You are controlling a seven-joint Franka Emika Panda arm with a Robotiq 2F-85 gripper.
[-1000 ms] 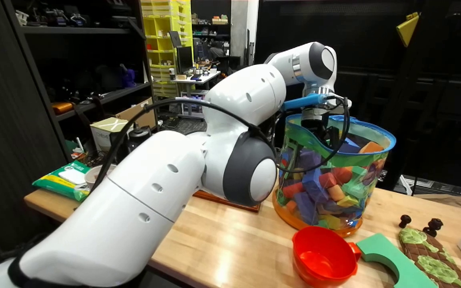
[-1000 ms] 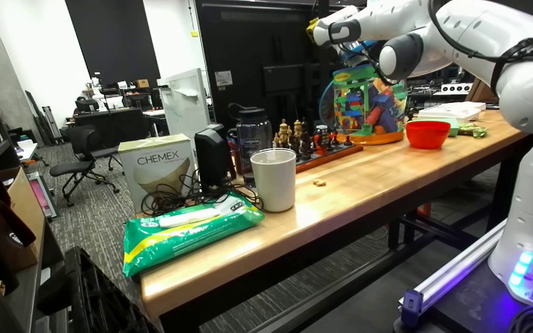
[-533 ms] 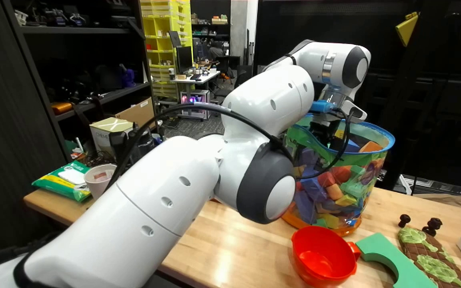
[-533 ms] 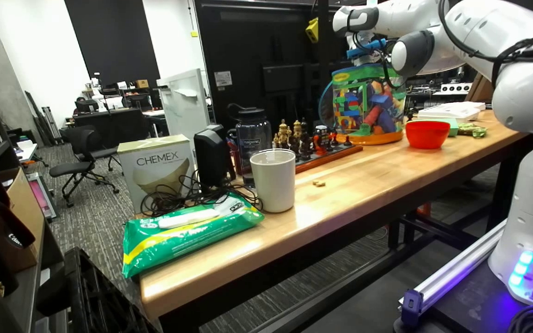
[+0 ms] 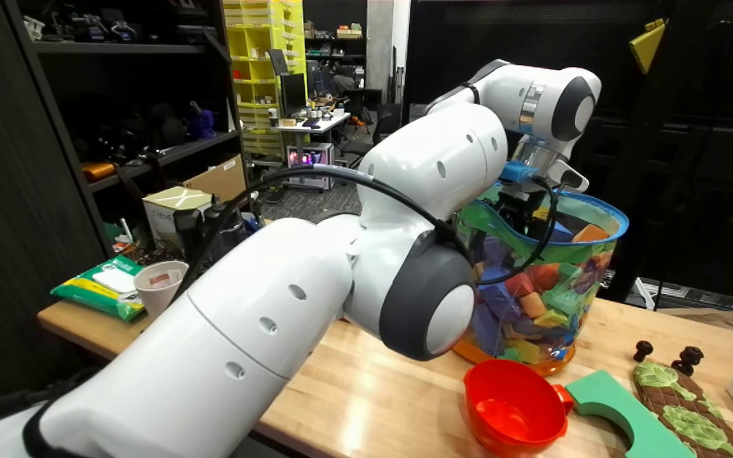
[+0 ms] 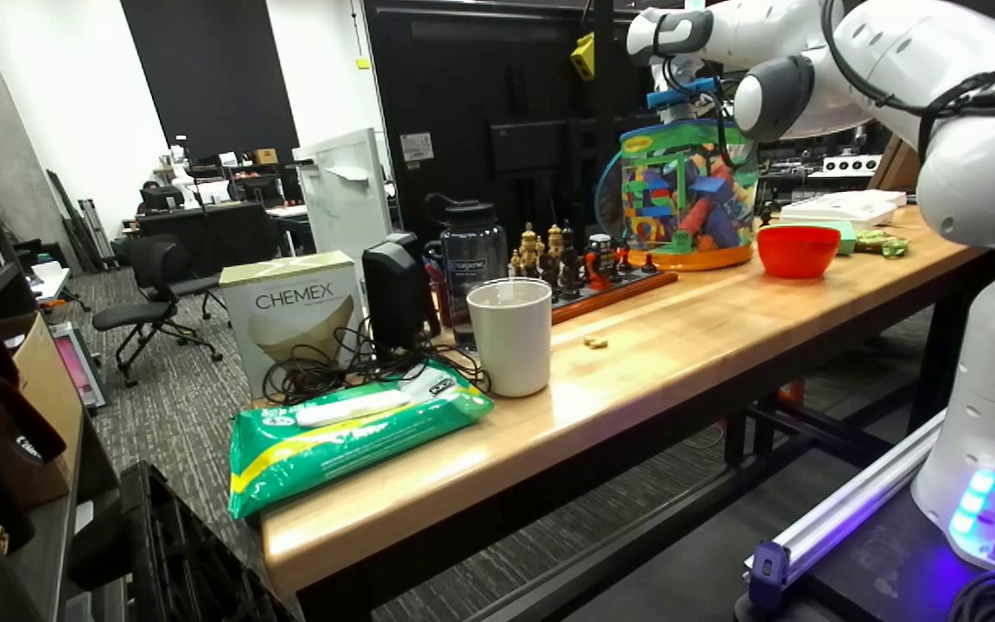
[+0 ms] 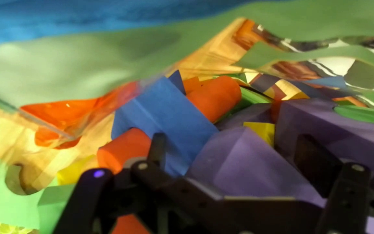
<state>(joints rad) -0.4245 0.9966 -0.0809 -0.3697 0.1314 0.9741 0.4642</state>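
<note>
Tool [image 7: 230,148] spread wide, nothing pinched, in the mouth of the clear bag [image 5: 564,254]. Wrist view: purple block [image 7: 235,169] lies between its fingers [image 7: 157,148], blue block [image 7: 164,120] at 10 o'clock, 2nd purple block [image 7: 323,117] at 2. Best lowered straight, fingertips clear of neighbours, then squeezed evenly.

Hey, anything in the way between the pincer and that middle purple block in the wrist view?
No other block covers the purple block framed by the open pincer, but a blue block shows between it and one finger.
</note>
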